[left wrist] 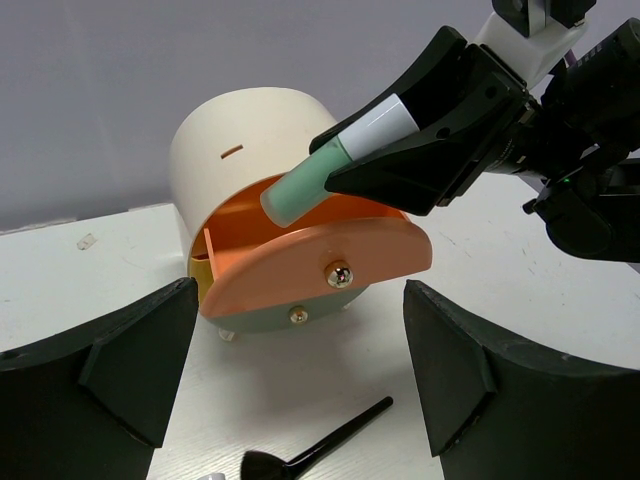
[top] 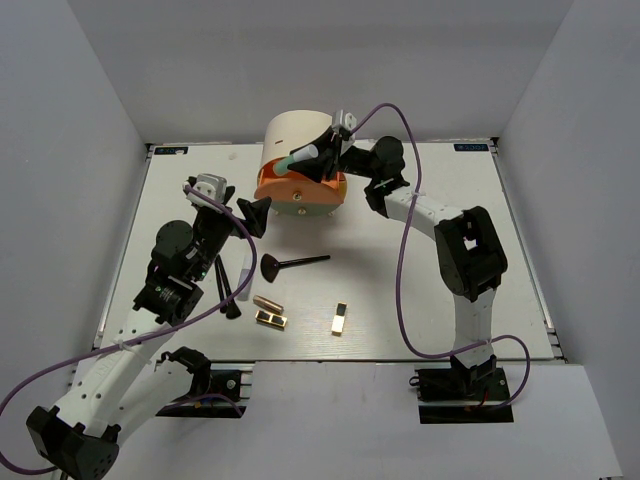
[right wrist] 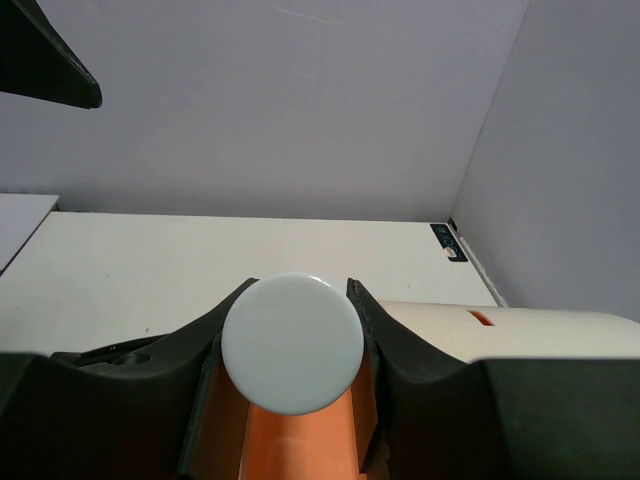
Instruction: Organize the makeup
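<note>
The right gripper (top: 322, 152) is closed around the mint-green bottle (left wrist: 300, 190), holding it by its white cap end. The bottle is tilted. In the left wrist view its long side runs from upper right down to lower left, with the white end up in the gripper and the green end pointing down into the open orange drawer (left wrist: 320, 265) of the big cream box (top: 295, 130). I cannot tell if the green tip touches the drawer. In the right wrist view the round white cap (right wrist: 292, 343) faces the camera, with a black finger on each side.

The left gripper (top: 240, 222) is wide open and holds nothing. It sits just left of the box, pointing at the drawer.

The other makeup lies on the white surface (top: 420, 300), lower in the top view: a fan brush (top: 295, 263) lying sideways, black brushes (top: 225, 285) at the left, a copper lipstick (top: 267, 302), and two gold cases (top: 271, 319) (top: 340, 320).
</note>
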